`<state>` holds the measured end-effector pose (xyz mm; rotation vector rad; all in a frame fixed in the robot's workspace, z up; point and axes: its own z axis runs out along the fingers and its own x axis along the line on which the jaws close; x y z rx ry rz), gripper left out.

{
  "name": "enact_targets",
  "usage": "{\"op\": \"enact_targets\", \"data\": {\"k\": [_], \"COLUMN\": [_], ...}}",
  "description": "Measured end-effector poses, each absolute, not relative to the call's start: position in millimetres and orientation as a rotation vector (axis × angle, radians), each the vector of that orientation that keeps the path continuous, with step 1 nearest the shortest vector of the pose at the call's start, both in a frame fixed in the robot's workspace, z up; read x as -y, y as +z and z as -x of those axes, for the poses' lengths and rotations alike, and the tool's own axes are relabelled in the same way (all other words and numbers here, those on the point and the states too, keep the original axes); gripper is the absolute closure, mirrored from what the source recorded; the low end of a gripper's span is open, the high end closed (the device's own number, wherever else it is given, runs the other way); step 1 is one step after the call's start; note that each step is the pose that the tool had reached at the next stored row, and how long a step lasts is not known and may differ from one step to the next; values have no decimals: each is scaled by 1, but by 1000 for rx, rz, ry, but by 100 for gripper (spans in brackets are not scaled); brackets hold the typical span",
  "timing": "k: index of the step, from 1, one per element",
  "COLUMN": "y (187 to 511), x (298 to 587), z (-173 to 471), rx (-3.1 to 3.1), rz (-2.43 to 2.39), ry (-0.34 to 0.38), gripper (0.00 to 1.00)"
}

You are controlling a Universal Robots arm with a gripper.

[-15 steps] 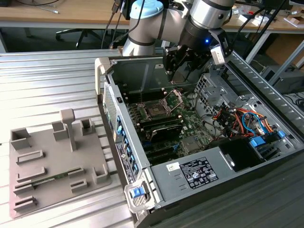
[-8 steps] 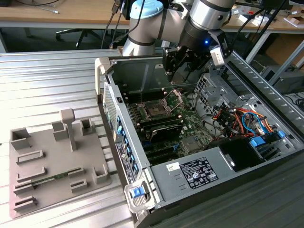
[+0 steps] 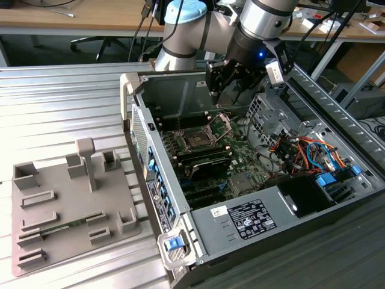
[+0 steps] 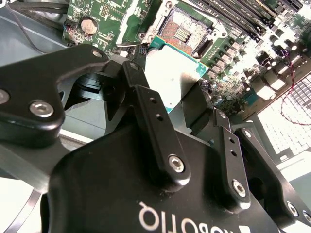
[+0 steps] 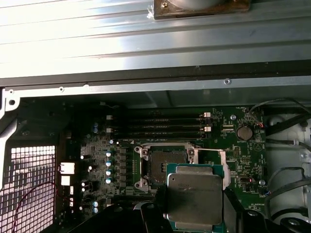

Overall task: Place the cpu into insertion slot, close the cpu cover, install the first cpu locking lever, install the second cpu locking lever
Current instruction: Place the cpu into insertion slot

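While near one open socket [image 5: 164, 162], one cpu [image 5: 194, 194] in one hand [image 3: 222, 90]

A computer case [image 3: 180, 90] is taken as the landmark. It is carried by a desk [image 3: 60, 102] of ribbed silver metal, which is seen stretching away from the case to the exterior view's left. On that side a grey moulded fixture plate [image 3: 66, 211] is laid flat on the desk, just beside the case. Behind the case a wooden tabletop [image 3: 72, 21] is seen, with the star base of an office chair [image 3: 99, 43] beneath it. Strong light is thrown back from the ribbed metal beyond the case in the first wrist view.
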<state>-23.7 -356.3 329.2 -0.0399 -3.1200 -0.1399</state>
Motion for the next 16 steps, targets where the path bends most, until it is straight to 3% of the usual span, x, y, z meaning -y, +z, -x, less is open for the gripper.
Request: {"op": "enact_targets", "data": {"k": [16], "y": [326], "x": [356], "z": [24], "rx": [3120], "rz": [40], "ry": [-140], "gripper": [46]}}
